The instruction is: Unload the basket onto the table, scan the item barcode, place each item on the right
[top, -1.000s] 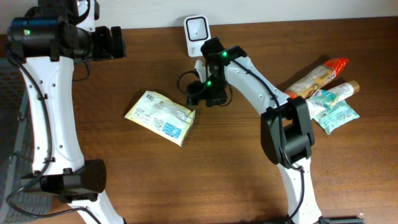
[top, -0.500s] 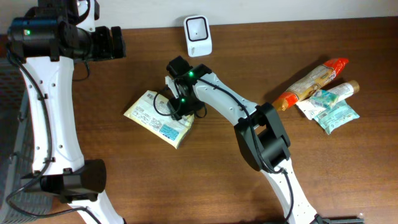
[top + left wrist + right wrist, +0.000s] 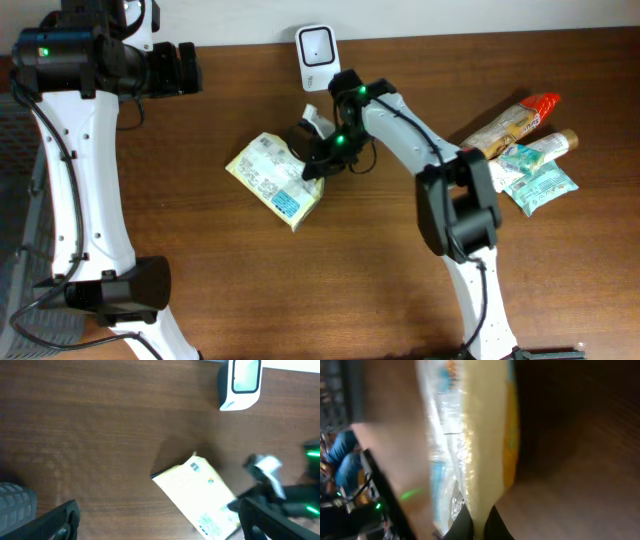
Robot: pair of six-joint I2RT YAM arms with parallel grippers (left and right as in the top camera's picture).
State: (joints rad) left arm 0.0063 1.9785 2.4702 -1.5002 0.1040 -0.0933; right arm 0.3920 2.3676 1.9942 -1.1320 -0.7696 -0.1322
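Observation:
The item, a yellow packet (image 3: 268, 172) with a white and blue label, lies tilted at the table's middle. My right gripper (image 3: 313, 168) is shut on its right edge. In the right wrist view the packet (image 3: 481, 435) rises from between the pinched dark fingertips (image 3: 462, 527); the right gripper (image 3: 479, 529) clamps its thin edge. The white barcode scanner (image 3: 318, 46) stands at the back edge, just behind the right arm. My left gripper (image 3: 188, 68) hangs high at the back left, open and holding nothing. In its view the left gripper (image 3: 160, 525) spans wide, with the packet (image 3: 200, 491) and scanner (image 3: 241, 381) below it.
Further items lie at the right: an orange snack pack (image 3: 512, 122), a small tube (image 3: 548, 146) and a teal pouch (image 3: 542, 186). The right arm (image 3: 282, 497) enters the left wrist view at the right edge.
My right gripper swung from beside the scanner to the packet, shut on its right edge, and pulled it right and back. The packet now sits tilted. The left arm held still.

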